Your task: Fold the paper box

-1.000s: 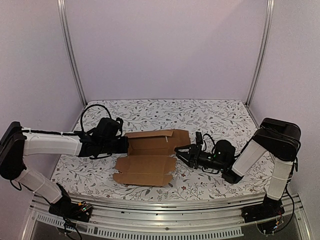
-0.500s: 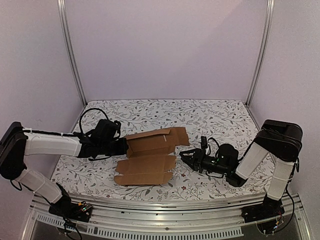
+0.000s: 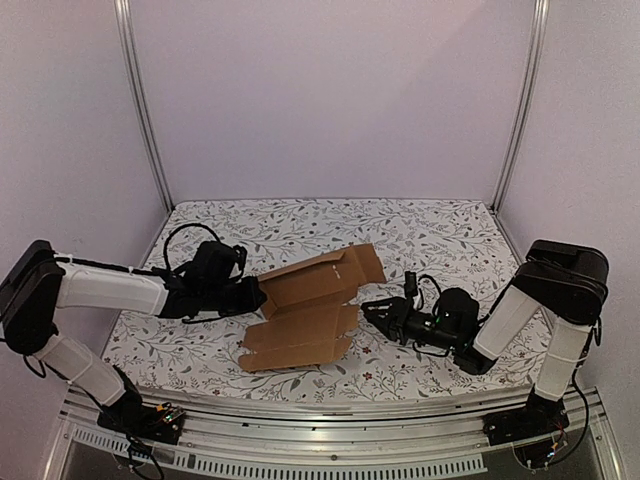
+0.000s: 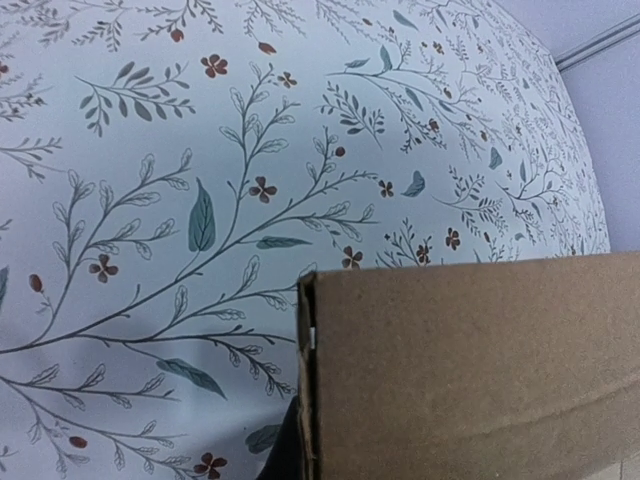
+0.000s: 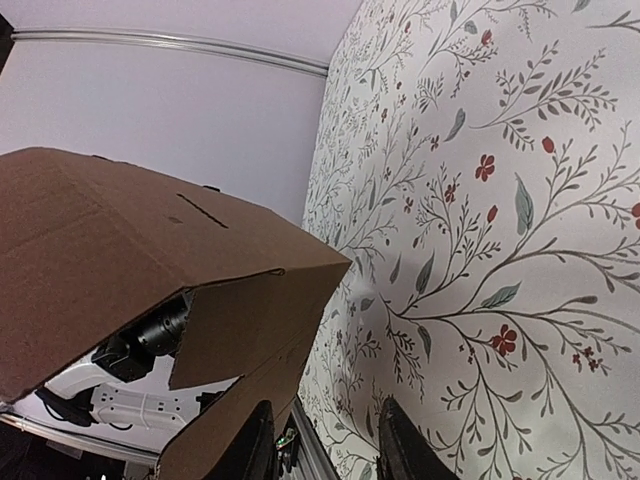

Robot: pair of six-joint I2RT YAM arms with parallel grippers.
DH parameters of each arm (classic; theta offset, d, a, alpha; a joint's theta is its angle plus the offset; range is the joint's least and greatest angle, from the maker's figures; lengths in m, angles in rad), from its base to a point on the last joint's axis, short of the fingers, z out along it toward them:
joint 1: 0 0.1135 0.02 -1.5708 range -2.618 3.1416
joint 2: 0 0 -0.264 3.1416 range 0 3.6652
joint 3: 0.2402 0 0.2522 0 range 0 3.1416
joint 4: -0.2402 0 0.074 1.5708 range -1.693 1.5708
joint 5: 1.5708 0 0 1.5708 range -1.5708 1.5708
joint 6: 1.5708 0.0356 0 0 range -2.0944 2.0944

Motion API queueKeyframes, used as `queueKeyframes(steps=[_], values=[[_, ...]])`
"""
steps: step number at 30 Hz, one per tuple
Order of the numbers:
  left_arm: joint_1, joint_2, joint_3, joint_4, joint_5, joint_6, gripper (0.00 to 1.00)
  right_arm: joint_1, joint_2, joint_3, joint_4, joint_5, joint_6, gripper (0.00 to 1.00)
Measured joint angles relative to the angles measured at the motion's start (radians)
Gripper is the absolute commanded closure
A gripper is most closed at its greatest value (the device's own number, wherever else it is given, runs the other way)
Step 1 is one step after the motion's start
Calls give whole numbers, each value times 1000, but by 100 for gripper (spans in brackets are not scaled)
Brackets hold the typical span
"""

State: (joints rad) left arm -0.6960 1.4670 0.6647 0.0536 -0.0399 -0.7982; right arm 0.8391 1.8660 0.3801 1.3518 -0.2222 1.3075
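The paper box [image 3: 310,290] is a brown cardboard sheet with flaps and a slit, lying partly folded in the middle of the table, its far panel tilted up. My left gripper [image 3: 255,296] is shut on the sheet's left edge. In the left wrist view the cardboard [image 4: 470,370] fills the lower right, with one dark finger [image 4: 283,458] beside its edge. My right gripper [image 3: 370,312] stands open just right of the sheet, apart from it. In the right wrist view the raised panel [image 5: 130,240] hangs at left, and nothing lies between the gripper [image 5: 325,450] fingers.
The table [image 3: 440,240] wears a floral cloth. Metal frame posts [image 3: 140,110] rise at the back corners against plain walls. A metal rail [image 3: 330,420] runs along the near edge between the arm bases.
The sheet has swung so its right end points farther back, carried by the left gripper. The right gripper has drawn back to the right, off the cardboard, and its jaws have narrowed.
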Motion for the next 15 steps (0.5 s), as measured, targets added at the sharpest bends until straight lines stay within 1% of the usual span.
queueKeyframes(steps=[8,15], values=[[-9,30,0,28,19,-23,100,1,-63,0,3,-8,-15,67],[-24,50,0,40,29,-25,100,3,-65,21,0,-25,-15,68]])
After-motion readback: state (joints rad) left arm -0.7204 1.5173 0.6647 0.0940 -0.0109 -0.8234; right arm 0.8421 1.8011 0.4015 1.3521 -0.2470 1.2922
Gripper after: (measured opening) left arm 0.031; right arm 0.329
